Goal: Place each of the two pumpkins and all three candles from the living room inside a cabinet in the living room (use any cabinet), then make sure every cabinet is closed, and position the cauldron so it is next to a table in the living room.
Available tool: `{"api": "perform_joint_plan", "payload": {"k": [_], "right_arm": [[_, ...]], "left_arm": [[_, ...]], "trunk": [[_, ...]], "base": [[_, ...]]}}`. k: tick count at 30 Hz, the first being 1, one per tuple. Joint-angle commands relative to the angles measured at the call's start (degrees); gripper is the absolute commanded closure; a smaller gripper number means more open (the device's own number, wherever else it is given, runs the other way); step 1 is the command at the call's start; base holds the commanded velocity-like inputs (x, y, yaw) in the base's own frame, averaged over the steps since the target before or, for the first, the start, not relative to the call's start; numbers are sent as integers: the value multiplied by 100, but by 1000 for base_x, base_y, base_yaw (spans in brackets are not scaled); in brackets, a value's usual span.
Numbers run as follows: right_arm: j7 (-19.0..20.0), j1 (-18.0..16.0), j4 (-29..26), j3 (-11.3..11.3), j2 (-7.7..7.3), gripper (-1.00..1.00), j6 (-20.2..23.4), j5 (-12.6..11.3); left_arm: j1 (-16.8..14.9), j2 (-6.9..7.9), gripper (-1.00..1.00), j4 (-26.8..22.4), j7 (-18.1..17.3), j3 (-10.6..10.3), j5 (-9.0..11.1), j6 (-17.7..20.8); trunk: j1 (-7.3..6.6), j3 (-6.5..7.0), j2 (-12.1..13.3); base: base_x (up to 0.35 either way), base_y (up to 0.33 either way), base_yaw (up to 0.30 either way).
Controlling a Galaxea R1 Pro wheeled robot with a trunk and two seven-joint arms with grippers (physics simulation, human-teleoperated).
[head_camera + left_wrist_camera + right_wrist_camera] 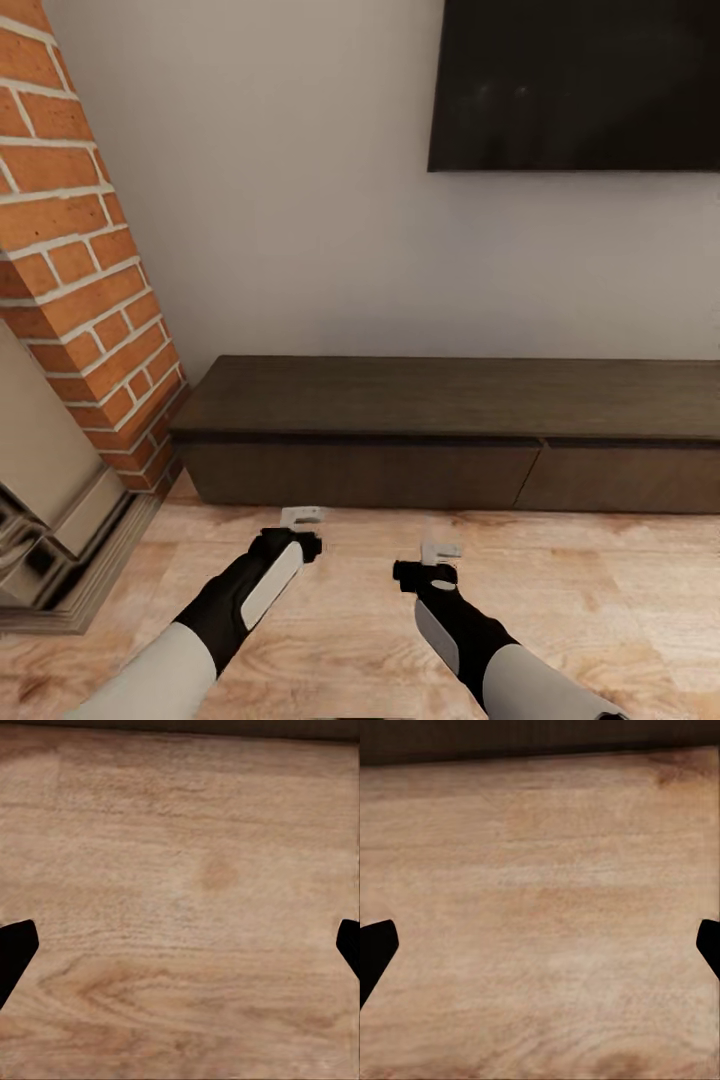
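The long dark cabinet [450, 430] sits shut against the wall, just ahead of both grippers [302, 528] [437, 562], which hang wide open and empty. Its flat handle-less drawer fronts look stiff; gripping a top edge seems best.

I see a dark brown cabinet [450, 430] with plain fronts, under a black TV [575, 85] on a pale grey-white wall [300, 200], and beside it a fireplace [85, 260] of red-orange bricks with light lines between them and a beige and grey part lower down. The floor [350, 620] is light tan wood with wavy brown grain lines and a few darker spots. My arms are white with black ends, the left gripper [300, 520] and right gripper [438, 553] are light grey, and their fingertips [15, 949] look black up close.
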Motion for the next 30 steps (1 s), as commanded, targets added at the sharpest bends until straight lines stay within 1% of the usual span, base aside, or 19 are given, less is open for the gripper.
{"api": "perform_joint_plan", "payload": {"k": [1,3,4,5,7,9,10,12,13,14,16,23,25,27,30], "right_arm": [[-49,-4,-25,42,0,-100,472,-30],[-51,-4,-78,34,5,-100,998,-60],[-54,-4,-126,29,6,-100,1211,-115],[-61,-4,-179,25,9,-100,1394,-246],[-79,-4,-213,27,9,-100,1488,-520],[-64,-4,-231,31,-2,-100,1520,-785],[-49,-4,-236,34,-3,-100,1524,-873],[-28,-4,-242,39,-5,-100,1459,-964],[-32,-4,-242,41,-4,-100,1417,-977],[-40,-4,-235,43,-2,-100,1243,-1008],[-41,-4,-201,43,-1,-100,1085,-1034],[-23,-4,-155,45,-1,-100,1014,-1034],[-17,-4,-129,48,-7,-100,1017,-1030],[-10,-4,-68,52,-8,-100,1014,-1025],[-7,-4,76,54,-9,-100,969,-1009]], "left_arm": [[0,22,-100,-94,64,247,201,368],[8,56,-100,-123,68,444,292,599],[16,107,-100,-128,69,499,318,656],[26,206,-100,-123,75,547,344,706],[36,312,-100,-57,80,575,364,733],[42,350,-100,57,89,587,358,738],[42,366,-100,97,92,590,354,739],[42,385,-100,140,96,593,346,740],[43,388,-100,146,96,593,344,740],[43,390,-100,158,97,594,343,740],[44,385,-100,165,97,598,347,744],[43,357,-100,174,103,604,358,748],[43,340,-100,299,99,604,368,732],[46,333,-100,549,74,607,366,658],[47,322,-100,956,36,597,379,318]], "trunk": [[-2,-5,-2],[-2,-5,-2],[-2,-5,-2],[-4,17,-1],[-10,61,2],[-15,106,4],[-17,128,6],[-23,172,8],[-25,194,10],[-28,216,11],[-33,261,14],[-51,416,23],[-56,460,26],[-61,504,28],[-69,571,32]], "base": [[-38,0,0],[-20,0,0],[-10,0,0],[-5,0,0],[-3,0,0],[-1,0,0],[0,0,0],[0,0,0],[0,0,0],[0,0,0],[0,0,0],[0,0,0],[0,0,0],[0,0,0],[0,0,0]]}}
